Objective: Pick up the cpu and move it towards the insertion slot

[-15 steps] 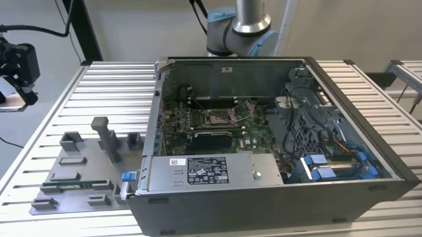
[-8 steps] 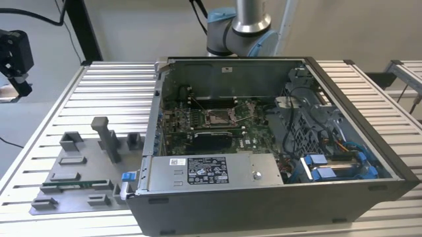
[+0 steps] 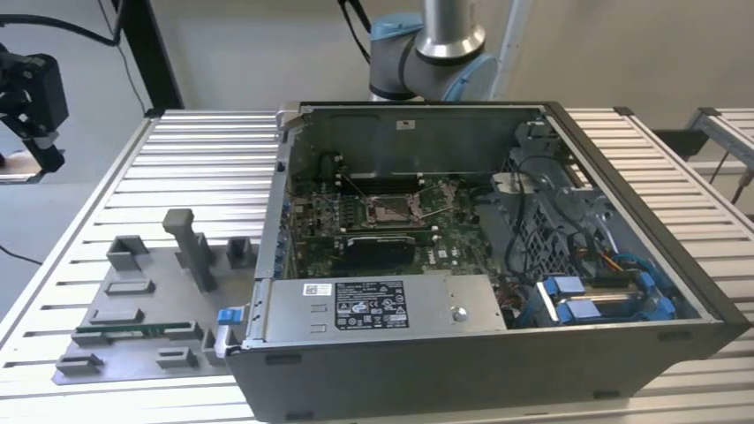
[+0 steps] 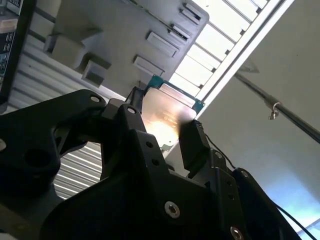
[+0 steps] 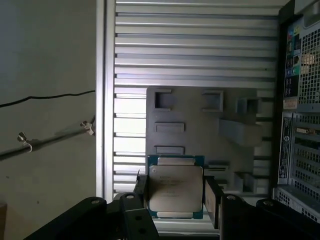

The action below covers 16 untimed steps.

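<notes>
In both wrist views the cpu (image 5: 176,187) (image 4: 167,117), a flat square chip with a shiny metal top and a green rim, sits between the black fingers of my gripper (image 5: 176,196) (image 4: 162,128). The gripper is shut on its two opposite edges and holds it in the air above the grey fixture plate (image 5: 200,125), near the table's edge. The insertion slot (image 3: 393,208), a square socket with a silver frame, thin levers and a brownish centre, lies on the board inside the open computer case (image 3: 471,353) in the exterior view.
The grey fixture plate (image 3: 141,309) with its upright post (image 3: 189,247) and a green memory stick (image 3: 136,330) lies on the ribbed table at the exterior view's left of the case. A black device (image 3: 30,97) with a cable hangs at that view's left edge. The arm's base (image 3: 425,53) stands behind the case.
</notes>
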Motion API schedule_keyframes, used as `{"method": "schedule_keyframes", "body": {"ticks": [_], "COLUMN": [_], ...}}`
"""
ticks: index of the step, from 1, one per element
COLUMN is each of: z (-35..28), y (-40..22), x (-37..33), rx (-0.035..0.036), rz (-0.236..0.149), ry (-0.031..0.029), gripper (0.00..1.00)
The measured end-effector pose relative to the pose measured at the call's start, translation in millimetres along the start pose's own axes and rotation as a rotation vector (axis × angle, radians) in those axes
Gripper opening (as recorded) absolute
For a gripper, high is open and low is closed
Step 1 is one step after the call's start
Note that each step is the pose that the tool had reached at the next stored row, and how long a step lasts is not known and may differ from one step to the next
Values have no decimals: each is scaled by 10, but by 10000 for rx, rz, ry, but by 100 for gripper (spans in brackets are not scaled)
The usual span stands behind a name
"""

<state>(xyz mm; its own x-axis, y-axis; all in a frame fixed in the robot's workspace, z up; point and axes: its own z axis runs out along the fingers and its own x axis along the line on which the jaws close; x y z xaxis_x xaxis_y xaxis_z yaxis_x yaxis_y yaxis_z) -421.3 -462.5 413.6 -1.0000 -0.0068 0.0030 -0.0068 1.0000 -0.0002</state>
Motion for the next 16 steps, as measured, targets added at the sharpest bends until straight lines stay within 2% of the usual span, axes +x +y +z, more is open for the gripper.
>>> {"method": "schedule_keyframes", "body": {"ticks": [16], "z": [-2], "y": [-6], "x": [-721], "rx": [1], "rz": [-2], "ry": [0], "gripper": [0]}}
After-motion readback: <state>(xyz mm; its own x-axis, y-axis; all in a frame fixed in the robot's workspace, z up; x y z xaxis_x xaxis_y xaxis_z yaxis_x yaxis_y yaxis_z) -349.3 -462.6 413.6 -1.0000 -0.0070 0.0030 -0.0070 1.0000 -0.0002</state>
